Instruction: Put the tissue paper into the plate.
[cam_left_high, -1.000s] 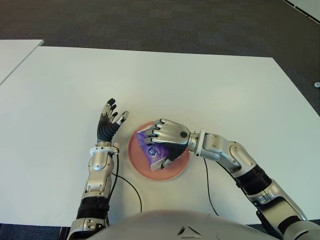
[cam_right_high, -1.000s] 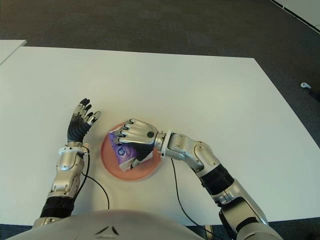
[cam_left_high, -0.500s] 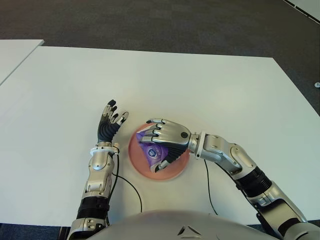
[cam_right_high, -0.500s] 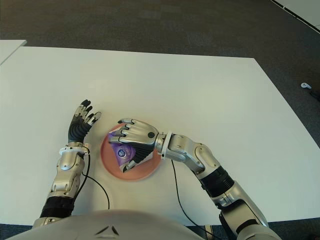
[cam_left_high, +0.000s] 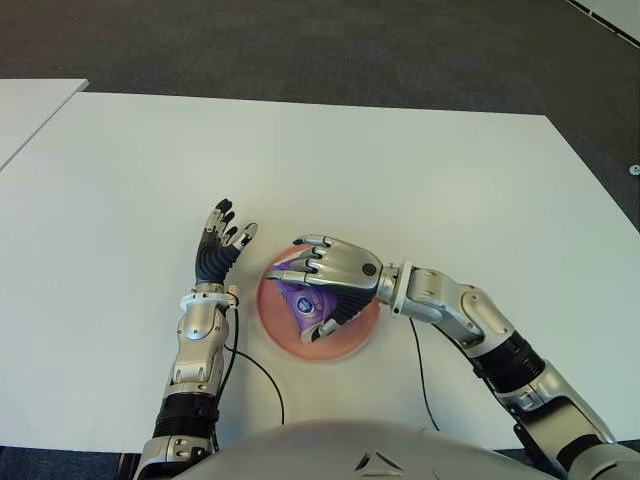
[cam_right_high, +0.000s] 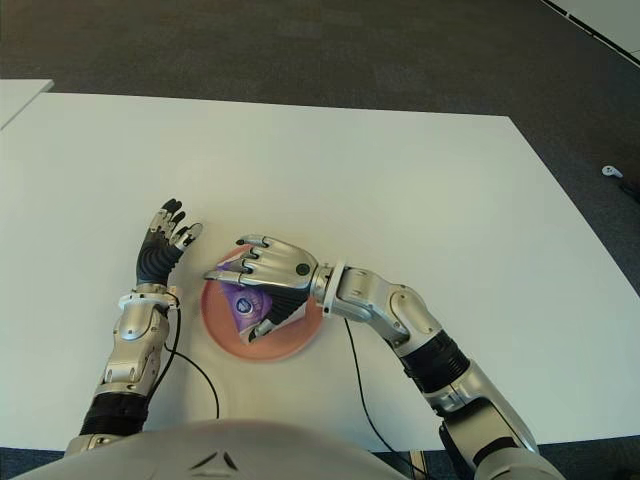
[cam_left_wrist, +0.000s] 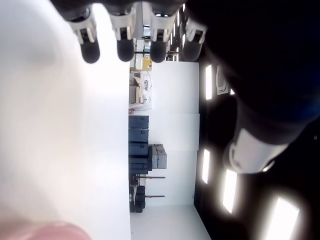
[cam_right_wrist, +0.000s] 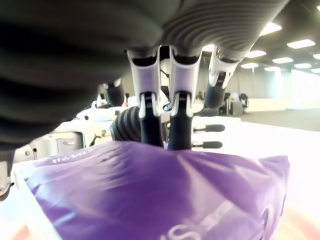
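The purple tissue pack (cam_left_high: 299, 299) lies in the pink plate (cam_left_high: 348, 338), near the table's front edge. My right hand (cam_left_high: 318, 278) hovers right over it, palm down. Its fingers (cam_right_wrist: 150, 95) are stretched out past the pack (cam_right_wrist: 165, 200) and its thumb is spread toward me, so nothing is gripped. Most of the pack is hidden under the palm. My left hand (cam_left_high: 221, 245) shows just left of the plate with its fingers (cam_left_wrist: 125, 30) spread and pointing away from me, holding nothing.
The white table (cam_left_high: 400, 170) stretches far beyond the plate. A thin black cable (cam_left_high: 262, 375) runs over it in front of the plate. A second white table (cam_left_high: 30, 110) adjoins at the far left. Dark carpet lies past the far edge.
My right hand's fingers have uncurled from the tissue pack and now stand open above it. The pack has settled in the plate. The left hand has not moved.
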